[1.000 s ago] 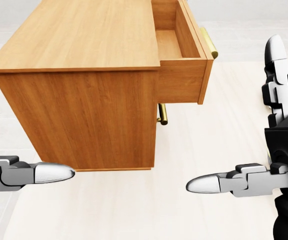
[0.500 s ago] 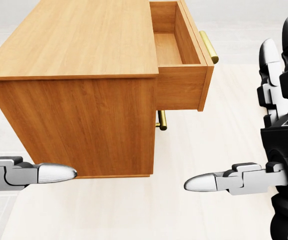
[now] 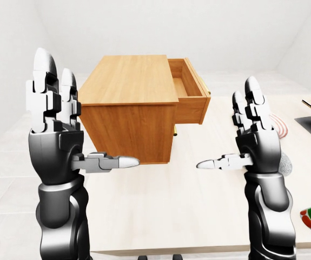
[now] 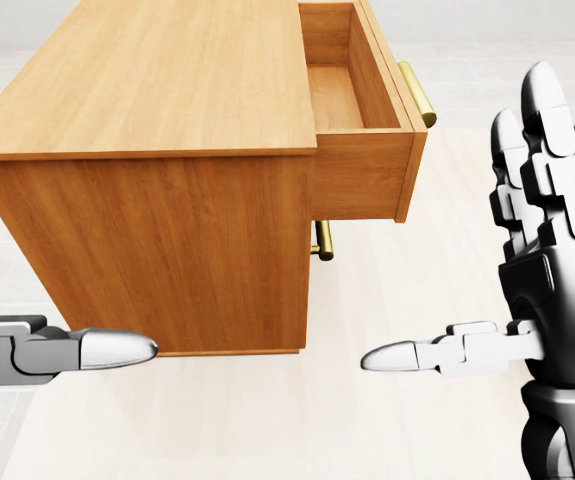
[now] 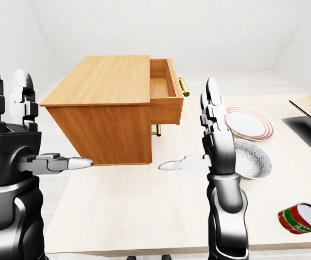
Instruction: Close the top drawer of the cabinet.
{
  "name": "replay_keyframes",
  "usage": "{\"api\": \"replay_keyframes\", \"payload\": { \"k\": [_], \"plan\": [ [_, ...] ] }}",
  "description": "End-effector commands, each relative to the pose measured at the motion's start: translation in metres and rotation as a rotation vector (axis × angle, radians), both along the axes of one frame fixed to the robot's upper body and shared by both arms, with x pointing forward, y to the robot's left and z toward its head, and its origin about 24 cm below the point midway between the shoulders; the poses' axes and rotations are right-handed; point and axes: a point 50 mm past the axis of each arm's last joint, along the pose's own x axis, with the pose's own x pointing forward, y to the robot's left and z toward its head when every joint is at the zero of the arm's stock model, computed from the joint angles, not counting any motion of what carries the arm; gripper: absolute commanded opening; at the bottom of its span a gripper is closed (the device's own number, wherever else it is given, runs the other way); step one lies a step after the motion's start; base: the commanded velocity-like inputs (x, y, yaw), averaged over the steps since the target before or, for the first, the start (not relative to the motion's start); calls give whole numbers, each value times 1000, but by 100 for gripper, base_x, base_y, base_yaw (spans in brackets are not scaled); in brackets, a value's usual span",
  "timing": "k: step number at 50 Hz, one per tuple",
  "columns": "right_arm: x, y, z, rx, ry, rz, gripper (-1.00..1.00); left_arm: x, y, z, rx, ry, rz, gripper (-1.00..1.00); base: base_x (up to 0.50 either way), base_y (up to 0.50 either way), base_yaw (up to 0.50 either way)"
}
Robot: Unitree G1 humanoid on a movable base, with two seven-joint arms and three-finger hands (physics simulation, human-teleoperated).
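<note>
Wooden top drawer (image 4: 359, 110) unmoved, right hand (image 4: 527, 300) nearer, both hands splayed.

— What are my arms made of, by the look of them?

— Glossy black shells, rounded and segmented, narrowing at the wrist below each robot hand.

— And the left robot hand (image 3: 55, 116) itself?

— Black palm block, three fingers in white and grey links, silvery bullet-shaped tips.

— My right robot hand (image 3: 252, 135)?

— Its twin: same black palm, same pale jointed fingers.
</note>
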Motion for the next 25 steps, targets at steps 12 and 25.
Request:
{"api": "replay_keyframes", "payload": {
  "k": [12,25],
  "plan": [
    [58,-7,-10,54,107,-9,100,2,1,-1,-20,7,-8,100,0,0,0],
    [82,-6,-32,53,230,-25,100,3,1,-1,-28,6,3,100,0,0,0]
  ]
}}
